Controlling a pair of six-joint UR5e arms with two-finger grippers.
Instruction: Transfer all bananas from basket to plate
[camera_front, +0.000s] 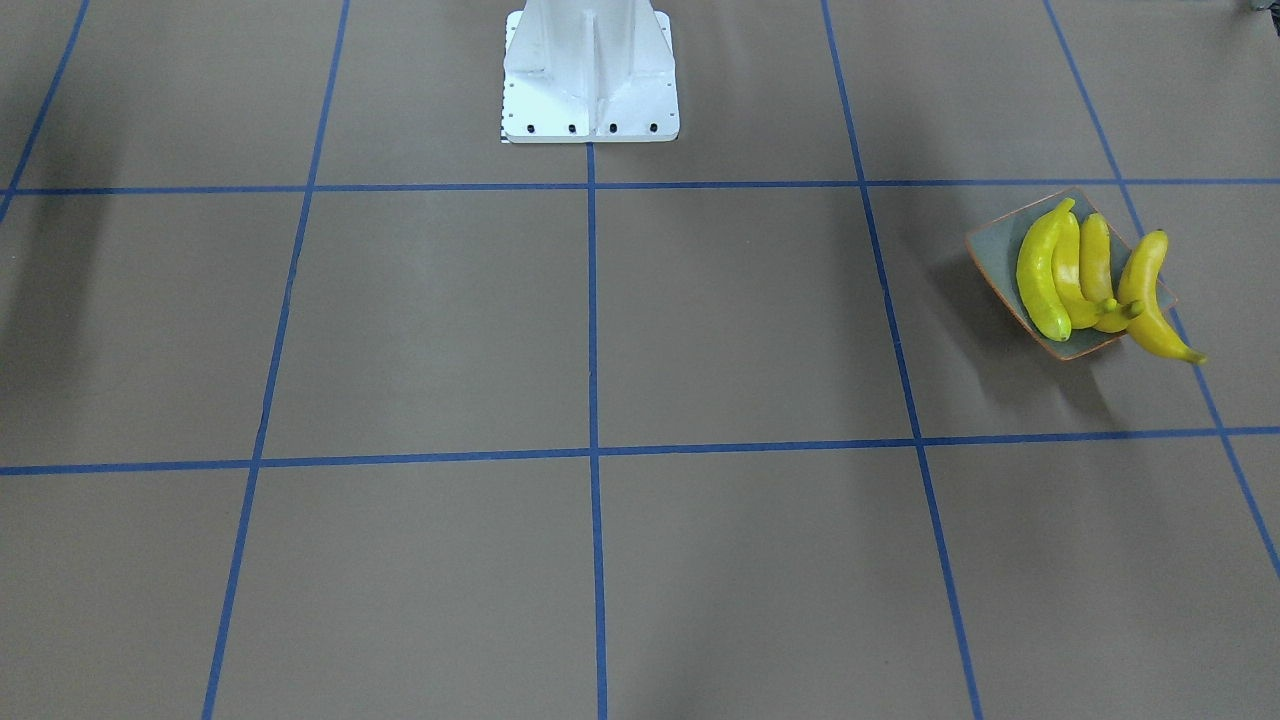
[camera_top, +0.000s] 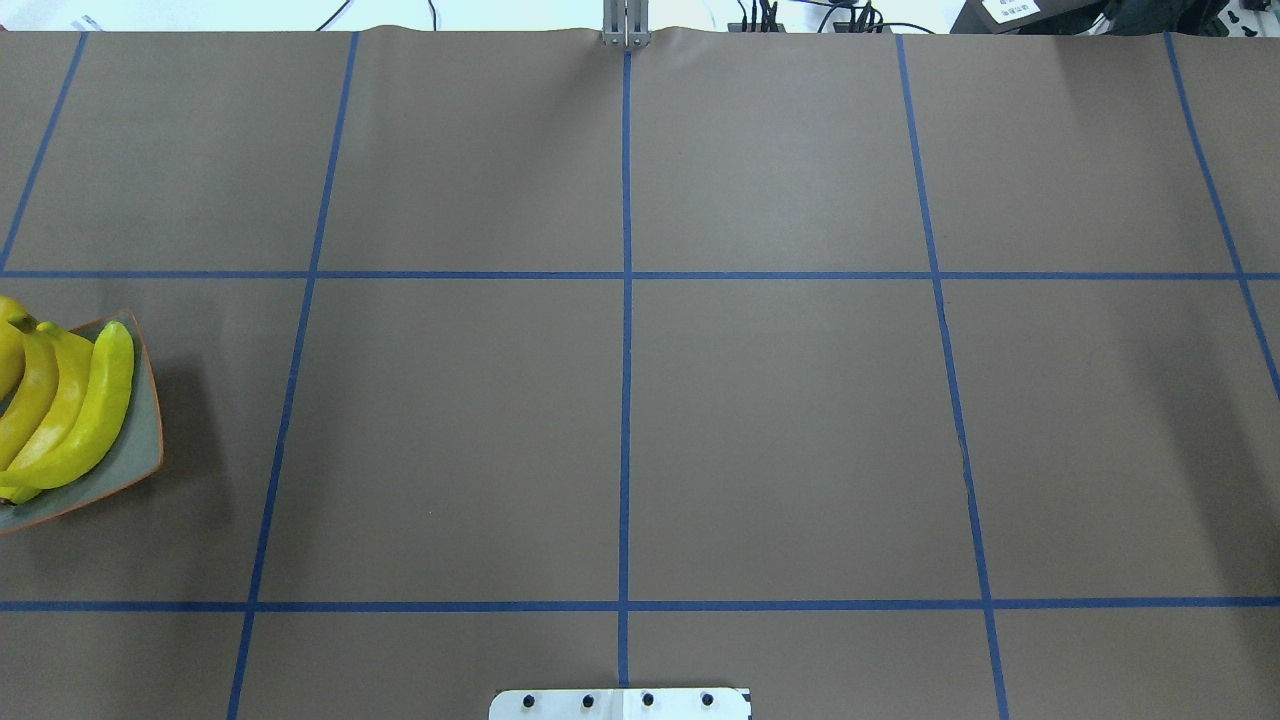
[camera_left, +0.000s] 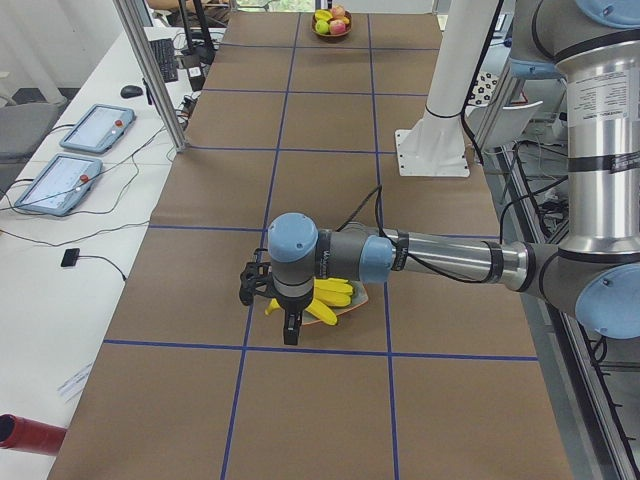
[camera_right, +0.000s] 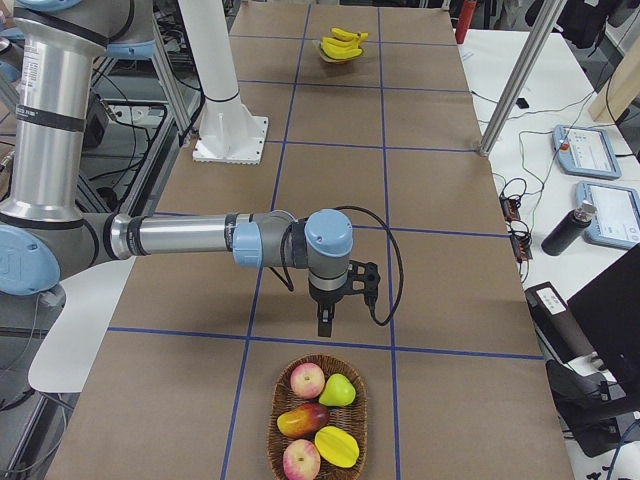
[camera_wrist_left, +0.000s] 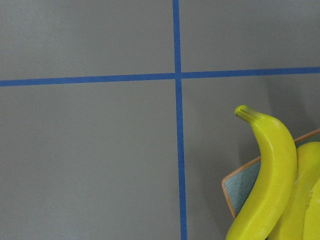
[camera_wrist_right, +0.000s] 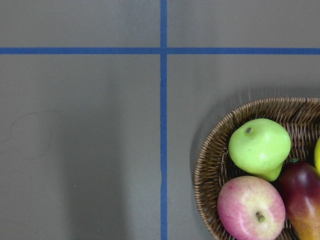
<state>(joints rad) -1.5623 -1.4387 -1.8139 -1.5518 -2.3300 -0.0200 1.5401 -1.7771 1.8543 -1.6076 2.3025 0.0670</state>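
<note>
A: Checking progress: four bananas (camera_front: 1065, 270) counted on the plate (camera_front: 995, 255), just beside the left jaws. One overhangs the rim, its tip out over the surface (camera_front: 700, 330).
B: Anything left in the basket (camera_wrist_right: 210, 165)?
A: No banana visible. It sits near the right jaws and holds only other fruit (camera_wrist_right: 259, 147): apples, a pear, mangoes.
B: Jaw states?
A: Cannot tell for either pair, released or clenched; only the side views show them, too small. Both hang well above the surface.
B: Verdict?
A: Transfer looks complete. Only open item: the overhanging banana may want nudging inward.
</note>
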